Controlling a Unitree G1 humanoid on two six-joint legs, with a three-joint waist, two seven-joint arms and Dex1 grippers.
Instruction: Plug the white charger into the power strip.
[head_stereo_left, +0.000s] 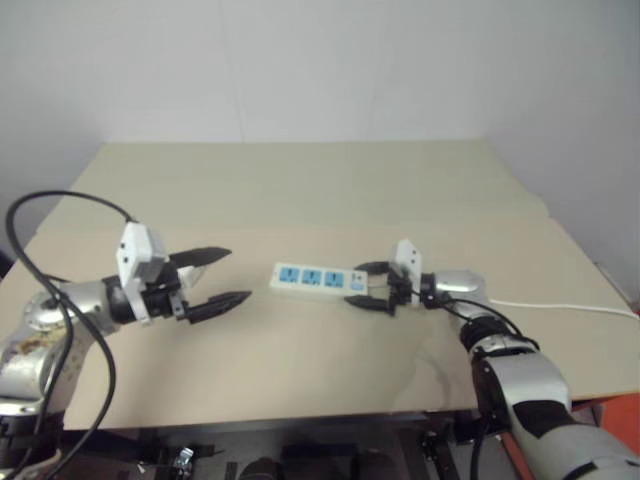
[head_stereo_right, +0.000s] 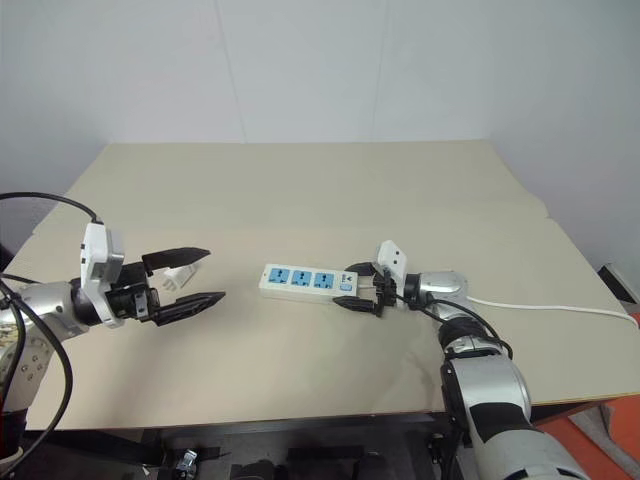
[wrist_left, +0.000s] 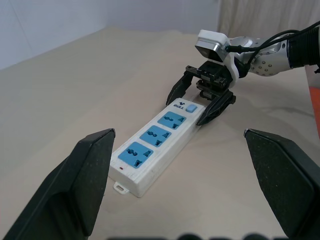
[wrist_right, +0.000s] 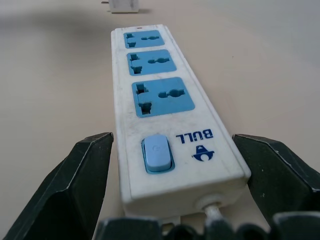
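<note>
The power strip (head_stereo_left: 310, 278) lies flat on the tan table, its three blue sockets facing up and its switch end toward my right arm. My right gripper (head_stereo_left: 368, 286) straddles that switch end (wrist_right: 159, 153), with its fingers (wrist_right: 85, 185) pressed against both long sides. My left gripper (head_stereo_left: 238, 275) hovers open above the table, off the strip's far end and pointing toward it, with nothing between its fingers. The white charger (wrist_right: 124, 6) lies on the table beyond that far end, partly hidden beneath the left gripper's fingers in the eye views (head_stereo_left: 196, 272).
The strip's thin white cord (head_stereo_left: 560, 303) runs from the switch end to the table's right edge. A seam crosses the table (head_stereo_left: 300, 190) behind the strip. A black cable (head_stereo_left: 30, 270) loops over my left arm.
</note>
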